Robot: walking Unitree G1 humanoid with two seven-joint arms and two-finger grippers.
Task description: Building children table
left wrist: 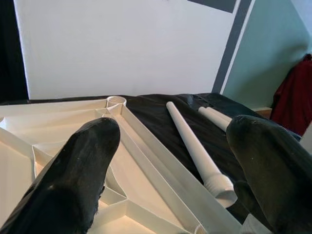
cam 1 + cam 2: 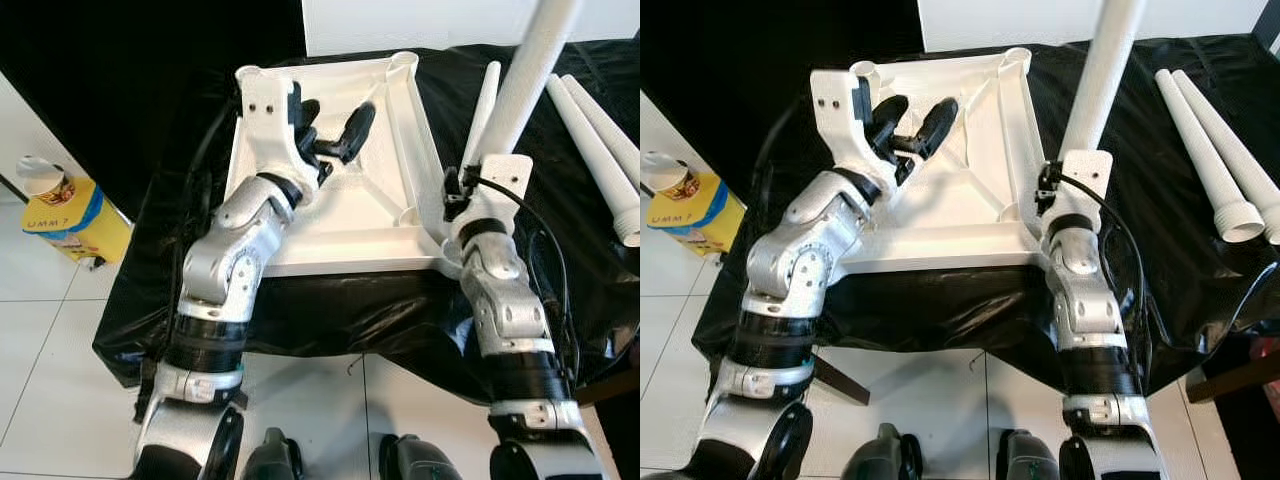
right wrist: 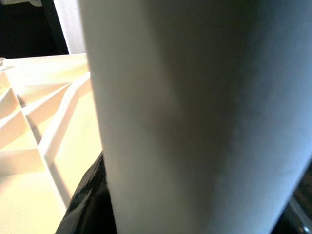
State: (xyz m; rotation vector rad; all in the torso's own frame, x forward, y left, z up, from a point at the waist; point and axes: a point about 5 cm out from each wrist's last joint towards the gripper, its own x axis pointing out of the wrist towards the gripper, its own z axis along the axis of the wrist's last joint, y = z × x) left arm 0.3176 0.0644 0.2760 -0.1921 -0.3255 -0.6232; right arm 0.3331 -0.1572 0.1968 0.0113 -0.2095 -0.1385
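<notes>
One white tabletop [image 2: 345,215] is seen lying upside down on a black cloth [image 2: 330,310], its ribbed underside facing up, with round sockets at the corners. A white table leg [image 2: 1095,85] is held upright at the tabletop's near right corner, where its lower end meets the corner socket. It is gripped low down by the right gripper [image 2: 1065,180]; in the right wrist view the leg [image 3: 195,117] is pressed close against a black finger [image 3: 87,204], so the pincer is closed around it.

Over the far left part of the tabletop the left gripper [image 2: 330,128] is poised, its two black fingers [image 1: 78,180] spread apart with nothing between them. Between those fingers in the left wrist view, the tabletop's rim [image 1: 146,151] and a far corner socket [image 1: 116,101] can be made out.

Three more white legs are laid on the cloth to the right of the tabletop: one [image 2: 485,100] just beside its right edge, and two [image 2: 1215,150] side by side farther right, wide ends toward the robot.

On the tiled floor [image 2: 60,340] to the left, a yellow box [image 2: 75,220] with a blue band is placed, with a paper cup [image 2: 45,178] on top of it.
</notes>
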